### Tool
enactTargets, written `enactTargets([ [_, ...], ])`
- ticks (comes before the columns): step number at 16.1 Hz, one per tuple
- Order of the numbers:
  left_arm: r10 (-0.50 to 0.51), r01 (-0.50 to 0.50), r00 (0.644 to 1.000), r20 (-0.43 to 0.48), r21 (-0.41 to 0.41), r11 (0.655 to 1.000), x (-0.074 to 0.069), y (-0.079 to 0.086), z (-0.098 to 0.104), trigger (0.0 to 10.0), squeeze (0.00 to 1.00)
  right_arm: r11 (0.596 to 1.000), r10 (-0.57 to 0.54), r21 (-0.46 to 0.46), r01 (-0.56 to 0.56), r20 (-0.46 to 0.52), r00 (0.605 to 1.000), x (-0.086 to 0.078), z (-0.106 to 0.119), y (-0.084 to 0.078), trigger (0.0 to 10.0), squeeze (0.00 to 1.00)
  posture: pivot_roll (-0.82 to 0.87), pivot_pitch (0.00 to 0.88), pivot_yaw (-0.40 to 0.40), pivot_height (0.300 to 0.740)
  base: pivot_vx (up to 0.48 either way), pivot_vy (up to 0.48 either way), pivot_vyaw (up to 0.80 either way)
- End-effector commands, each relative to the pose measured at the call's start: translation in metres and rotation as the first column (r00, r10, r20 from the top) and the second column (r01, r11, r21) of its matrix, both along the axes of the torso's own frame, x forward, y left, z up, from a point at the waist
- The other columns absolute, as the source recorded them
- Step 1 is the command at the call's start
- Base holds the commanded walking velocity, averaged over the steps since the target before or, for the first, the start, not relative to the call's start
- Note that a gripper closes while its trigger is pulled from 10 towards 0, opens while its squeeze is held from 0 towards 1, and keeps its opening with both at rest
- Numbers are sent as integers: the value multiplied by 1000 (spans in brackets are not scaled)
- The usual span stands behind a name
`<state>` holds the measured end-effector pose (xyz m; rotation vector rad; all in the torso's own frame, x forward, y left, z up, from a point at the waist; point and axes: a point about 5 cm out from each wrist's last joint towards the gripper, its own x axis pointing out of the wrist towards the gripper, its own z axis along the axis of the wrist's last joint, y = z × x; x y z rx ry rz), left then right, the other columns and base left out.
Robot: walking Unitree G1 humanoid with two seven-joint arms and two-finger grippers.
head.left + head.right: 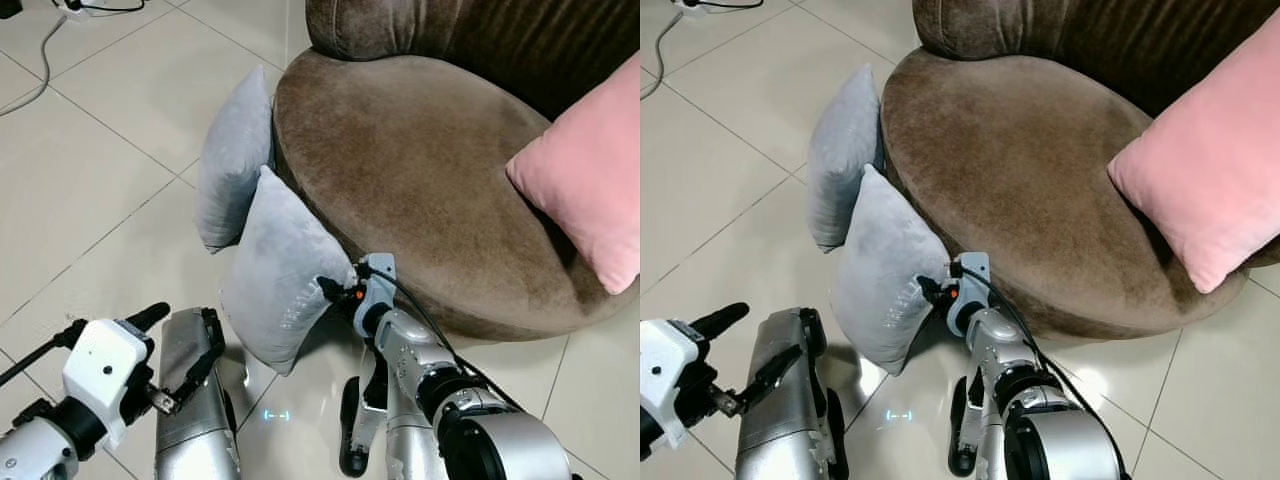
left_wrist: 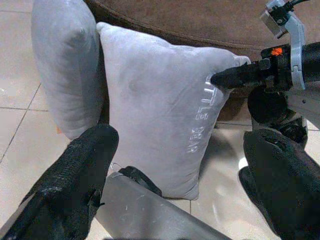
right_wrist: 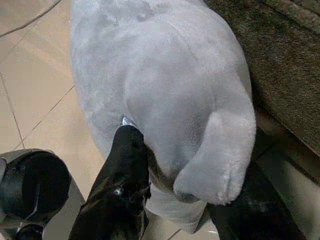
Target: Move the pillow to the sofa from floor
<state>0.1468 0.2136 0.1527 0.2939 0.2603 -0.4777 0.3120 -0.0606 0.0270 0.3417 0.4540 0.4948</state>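
Observation:
Two grey pillows stand on edge on the tiled floor, leaning against the round brown sofa (image 1: 420,160). The nearer grey pillow (image 1: 280,280) has pale lettering along one side (image 2: 200,115). My right gripper (image 1: 335,290) is shut on its corner beside the sofa base, and in the right wrist view the plump corner (image 3: 215,165) sits between the two black fingers (image 3: 122,185). The pillow still rests on the floor. My left gripper (image 1: 180,345) hangs open low on the left, short of the pillow, with nothing in it.
The second grey pillow (image 1: 235,160) stands behind the first. A pink pillow (image 1: 590,180) lies on the sofa seat's right side. A grey cable (image 1: 42,65) runs over the floor at the far left. My own silver legs (image 1: 190,410) are below.

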Motion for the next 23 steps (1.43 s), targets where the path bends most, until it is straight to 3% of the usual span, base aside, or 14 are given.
enactTargets([
  [1,-17,17,999,-31,-11,1000,-2,-1,-5,10000,0,1000,5,11,-5,-16,1000,-5,-5,0,0,0,219,255,-109,491,0,0,0],
  [12,-17,17,1000,-16,-21,1000,7,-4,-11,10000,0,990,113,78,-116,35,993,-7,0,6,0,0,211,196,-109,491,0,0,0],
  [14,-6,6,1000,1,-27,1000,8,-5,-11,10000,0,977,134,153,-146,87,987,-6,7,1,0,0,203,179,-111,491,0,0,0],
  [16,15,-14,999,32,-42,999,12,-6,-11,10000,0,957,135,233,-171,161,978,-4,19,-13,0,0,177,125,-111,491,0,0,0],
  [20,60,-47,991,120,-102,994,23,-19,-8,10000,0,917,85,340,-207,341,936,-19,68,-51,0,0,133,45,-102,491,0,0,0],
  [22,82,-63,985,152,-122,990,30,-23,-8,10000,0,897,28,390,-206,415,909,-22,100,-60,0,0,117,14,-93,491,0,0,0],
  [23,96,-72,980,176,-135,988,35,-25,-6,10000,0,885,-21,418,-204,474,880,-23,128,-66,0,0,114,2,-90,491,0,0,0],
])
